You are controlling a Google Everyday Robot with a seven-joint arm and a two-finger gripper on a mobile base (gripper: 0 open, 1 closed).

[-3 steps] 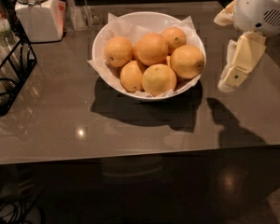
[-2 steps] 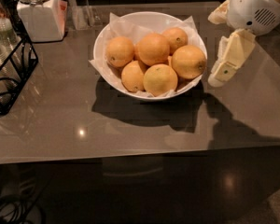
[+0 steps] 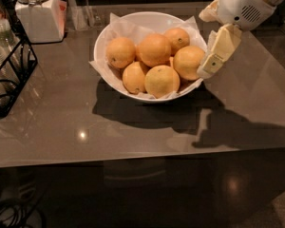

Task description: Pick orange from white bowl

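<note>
Since a second ago the pincer [image 3: 217,51] has come in leftward from a spot well off the bowl's [image 3: 102,42] right side, and it now hangs at the bowl's right rim, its cream tip angled down and to the left over the edge. The pincer is spread wide. It holds nothing. The white arm [image 3: 244,4] reaches in from above and to the right of the bowl. The orange [image 3: 186,61] lies inside the bowl against its right wall, just beside the pincer's tip; whether the two touch I cannot tell. Five more oranges [image 3: 155,50] fill the rest of the bowl: one in the middle, one at the back right, one on the left, and two along the front edge, all packed close and touching their neighbours. Crinkled white paper [image 3: 129,30] lines the bowl and sticks out past its rim at the back and on the left. The bowl sits on a glossy brown table [image 3: 133,137], casting a dark shadow toward the front, and the shadow of the arm falls to the front right of the bowl. Behind and to the left of the bowl stands a square white jar [image 3: 38,18] with a lid. Farther left of the bowl, at the table's edge, stands a black wire rack [image 3: 12,75].
</note>
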